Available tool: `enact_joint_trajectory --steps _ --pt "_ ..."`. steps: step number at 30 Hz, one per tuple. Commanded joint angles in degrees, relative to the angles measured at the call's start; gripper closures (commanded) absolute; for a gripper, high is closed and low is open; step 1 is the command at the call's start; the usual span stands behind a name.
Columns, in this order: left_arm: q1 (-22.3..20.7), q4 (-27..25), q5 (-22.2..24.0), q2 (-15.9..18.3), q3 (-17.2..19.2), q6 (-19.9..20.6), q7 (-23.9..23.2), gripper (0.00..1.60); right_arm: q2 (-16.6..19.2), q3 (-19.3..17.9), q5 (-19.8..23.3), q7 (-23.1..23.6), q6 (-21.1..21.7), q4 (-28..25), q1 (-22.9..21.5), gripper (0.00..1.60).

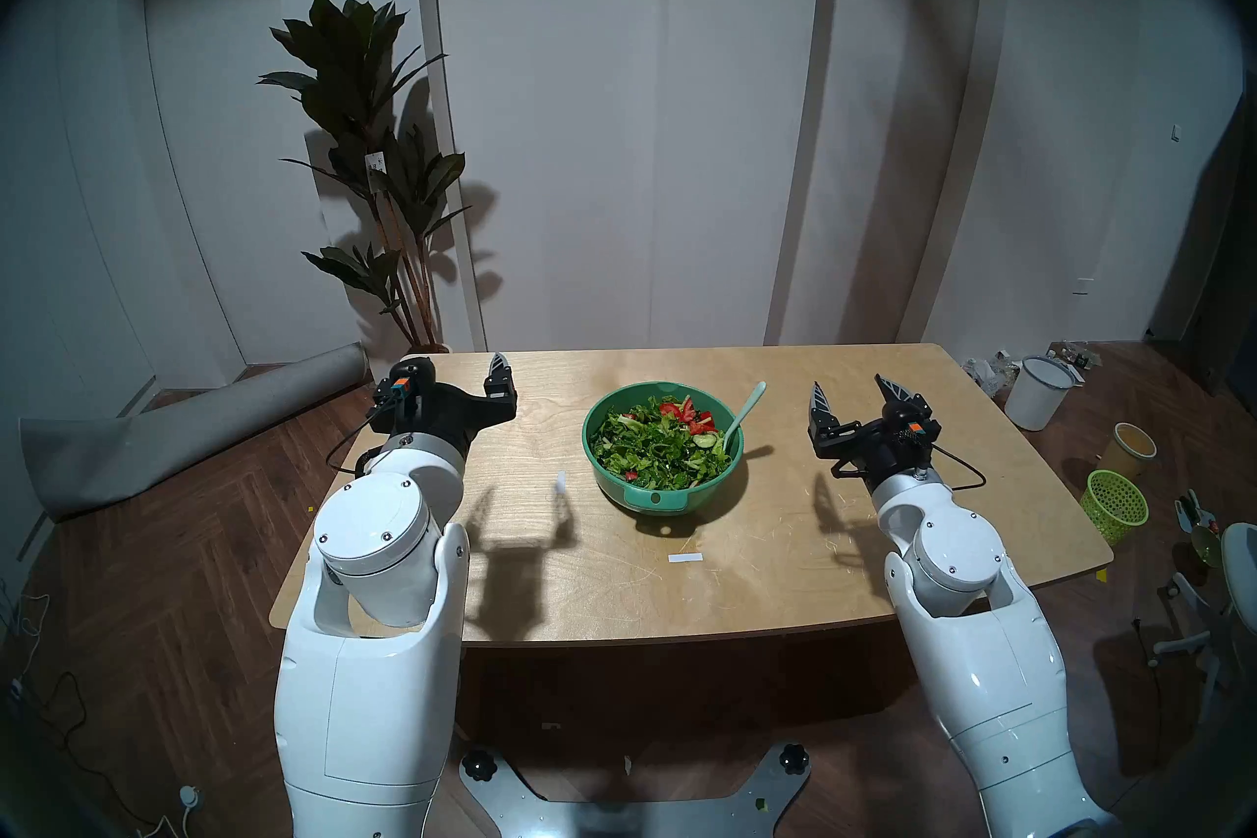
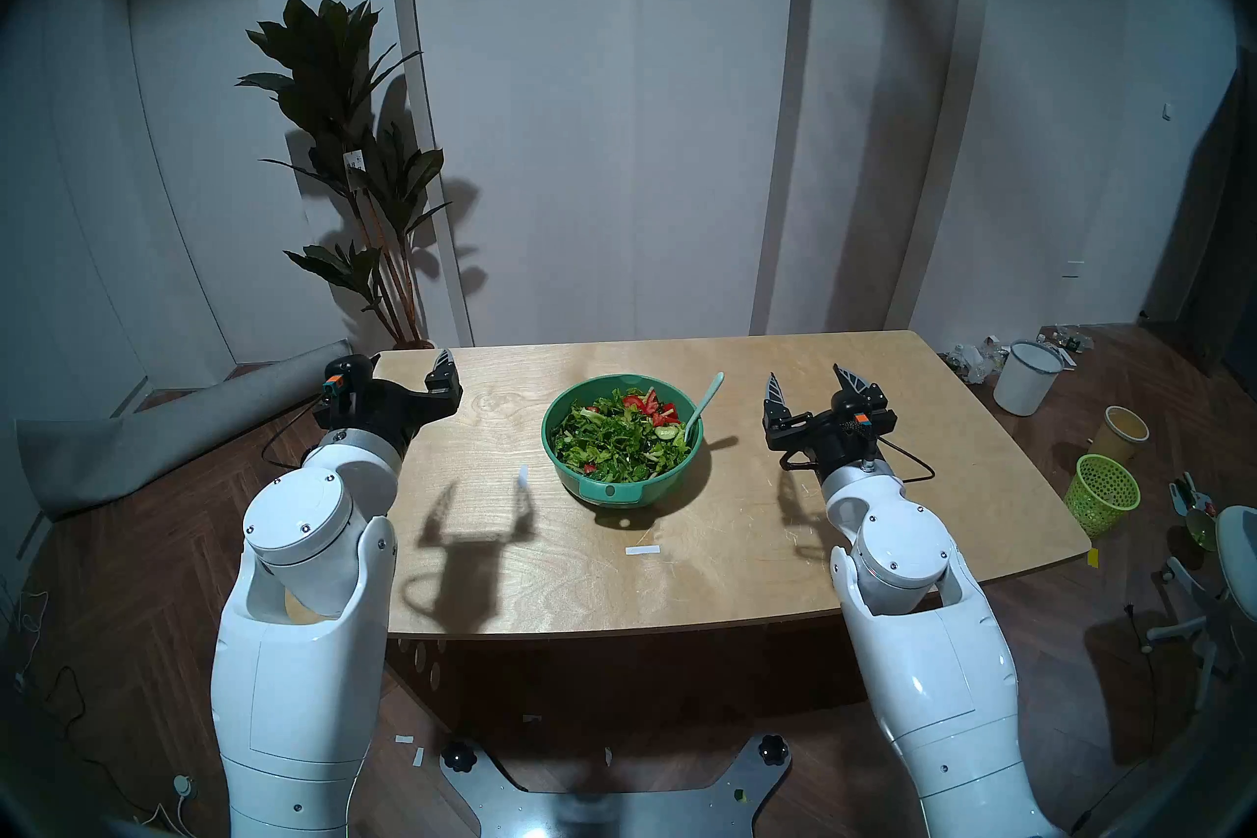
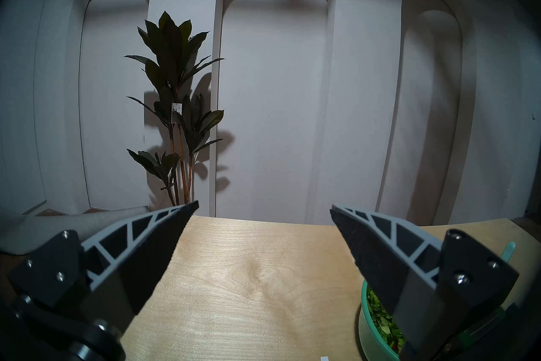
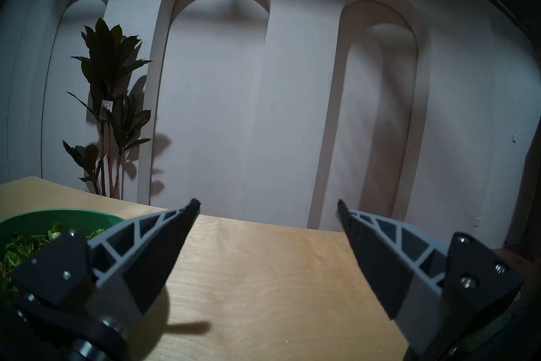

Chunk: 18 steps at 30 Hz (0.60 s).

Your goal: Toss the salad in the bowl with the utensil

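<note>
The green bowl (image 1: 651, 498) stands near the middle of the wooden table (image 1: 782, 578), filled with the salad (image 1: 653, 442) of chopped leaves, tomato pieces and cucumber. The pale mint utensil (image 1: 748, 408) rests in the bowl at its right side, its handle sticking up and out over the far right rim. My left gripper (image 1: 456, 374) hovers open to the left of the bowl, nothing between its fingers. My right gripper (image 1: 849, 384) hovers open to the right of the bowl, also holding nothing. In the left wrist view the bowl (image 3: 366, 322) shows at the lower right; in the right wrist view the bowl (image 4: 58, 216) shows at the left.
A short white tape strip (image 1: 685, 558) lies on the table in front of the bowl, and a small white scrap (image 1: 560, 483) lies to its left. On the floor to the right stand a white bucket (image 1: 1037, 391), a yellow cup (image 1: 1132, 447) and a lime mesh basket (image 1: 1115, 507). A potted plant (image 1: 371, 136) stands behind the table's far left corner.
</note>
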<state>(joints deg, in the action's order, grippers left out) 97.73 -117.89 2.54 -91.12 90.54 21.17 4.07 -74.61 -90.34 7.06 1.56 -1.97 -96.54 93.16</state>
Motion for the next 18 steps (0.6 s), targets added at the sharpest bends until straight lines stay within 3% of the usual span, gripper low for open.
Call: enact_joint_trajectory --steps 1,8,18 --pt "-0.6 -1.0 0.0 -0.1 0.0 -0.2 0.1 0.00 -0.7 2.5 -0.5 0.9 -0.8 1.2 -6.5 0.00" --pt "-0.6 -1.0 0.0 -0.1 0.0 -0.2 0.0 0.00 -3.3 4.7 0.0 2.2 -1.9 4.2 -10.2 0.00" --pt "-0.6 -1.1 -0.1 -0.2 0.0 -0.2 0.0 0.00 -6.5 5.4 2.5 3.2 -7.1 14.8 -16.6 0.00"
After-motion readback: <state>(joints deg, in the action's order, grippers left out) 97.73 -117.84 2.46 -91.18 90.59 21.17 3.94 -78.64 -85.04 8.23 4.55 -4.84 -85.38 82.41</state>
